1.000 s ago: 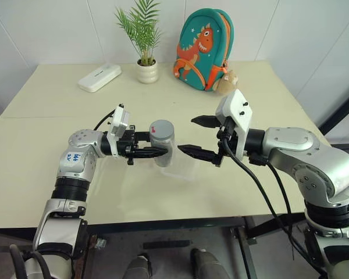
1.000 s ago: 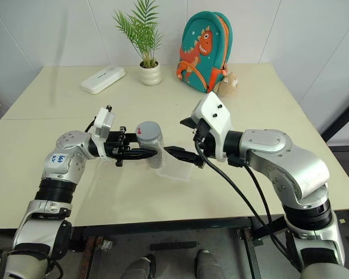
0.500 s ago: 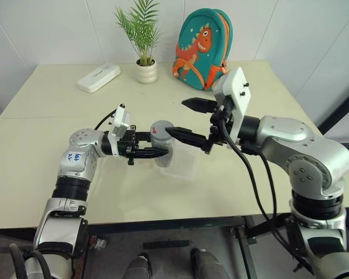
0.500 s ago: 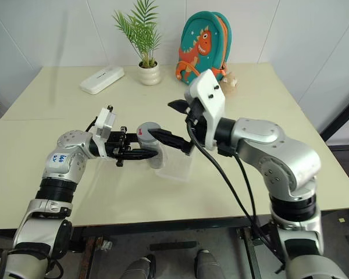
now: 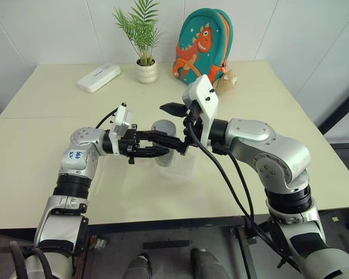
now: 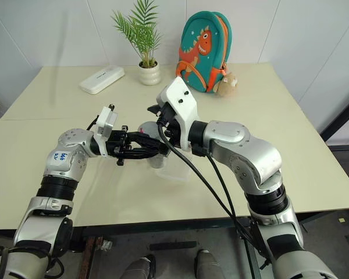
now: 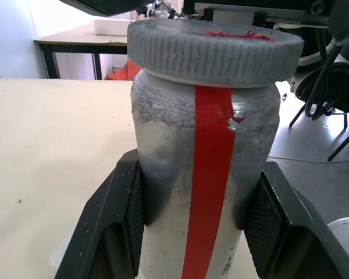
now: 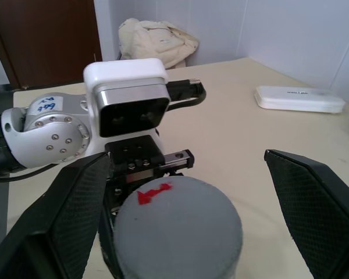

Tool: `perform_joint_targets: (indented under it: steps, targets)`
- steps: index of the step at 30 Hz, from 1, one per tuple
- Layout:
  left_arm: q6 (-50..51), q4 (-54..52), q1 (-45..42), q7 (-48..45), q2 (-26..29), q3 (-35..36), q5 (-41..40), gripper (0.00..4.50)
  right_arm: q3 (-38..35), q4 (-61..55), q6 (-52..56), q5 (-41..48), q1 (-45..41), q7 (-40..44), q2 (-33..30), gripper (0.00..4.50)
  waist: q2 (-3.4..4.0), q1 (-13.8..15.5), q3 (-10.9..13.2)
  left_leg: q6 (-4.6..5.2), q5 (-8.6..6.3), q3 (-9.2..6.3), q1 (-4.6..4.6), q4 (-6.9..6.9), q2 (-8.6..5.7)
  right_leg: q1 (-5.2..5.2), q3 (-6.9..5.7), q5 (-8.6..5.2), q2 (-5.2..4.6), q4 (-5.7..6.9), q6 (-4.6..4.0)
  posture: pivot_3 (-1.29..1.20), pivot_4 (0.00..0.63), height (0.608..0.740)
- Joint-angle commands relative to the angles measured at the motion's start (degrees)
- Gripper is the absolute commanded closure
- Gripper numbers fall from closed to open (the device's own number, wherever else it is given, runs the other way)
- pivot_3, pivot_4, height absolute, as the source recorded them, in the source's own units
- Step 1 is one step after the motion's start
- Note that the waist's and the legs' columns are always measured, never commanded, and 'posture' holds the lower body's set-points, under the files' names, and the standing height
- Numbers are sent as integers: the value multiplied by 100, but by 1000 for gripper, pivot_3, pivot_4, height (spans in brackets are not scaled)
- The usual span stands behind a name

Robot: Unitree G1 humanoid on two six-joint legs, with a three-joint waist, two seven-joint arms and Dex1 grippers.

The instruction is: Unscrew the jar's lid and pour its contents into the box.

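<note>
Jar sits mid-frame, clamped upright in left gripper above box. Right gripper straddles lid, fingers apart. Risk: off-centre closure may skew the jar or slip on the lid.

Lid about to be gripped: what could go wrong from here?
The right gripper is open around the lid; closing off-centre could slip on its ribbed edge. The left gripper pinches only the jar body, so twisting may spin it. The box lies partly beneath, so a drop could miss.
</note>
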Motion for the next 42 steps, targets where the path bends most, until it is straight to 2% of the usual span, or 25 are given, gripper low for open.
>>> perform_joint_targets:
  steps: [1, 15, 28, 40, 42]
  targets:
    - [-40, -191, -78, -3, 45, 47, -37, 2623, 0, -28, -203, -107, -143, 65, 49, 66, 0, -2, 0, 0, 0, 0, 0, 0, 0, 0, 0, 0, 0, 0, 0, 0, 150, 740]
    - [-36, -199, -86, -2, 26, 34, -39, 2623, 100, -44, -219, -281, -31, 277, -130, 66, 0, -3, 0, 0, 0, 0, 0, 0, 2, 0, 0, 4, 2, 1, 8, 0, 150, 740]
    - [-53, -159, -97, -14, 34, 27, -19, 2623, -29, -273, -102, -138, 52, 403, -456, 66, 0, -2, 0, 0, 0, 0, 0, 0, 2, -1, 1, 4, 2, 0, 7, 0, 150, 740]
    - [-49, -153, -94, -4, 38, 26, -9, 2623, -86, -379, -35, 56, 70, 452, -469, 66, 0, -2, 0, 0, 0, 1, 0, 0, 2, -1, 2, 2, 2, 0, 4, 0, 150, 740]
    - [-56, -152, -92, -3, 40, 24, -2, 2623, -72, -376, -14, 65, 74, 467, -478, 448, 0, -2, 0, 0, 0, 1, 0, 0, 2, -1, 2, -2, 2, 0, -3, 0, 150, 740]
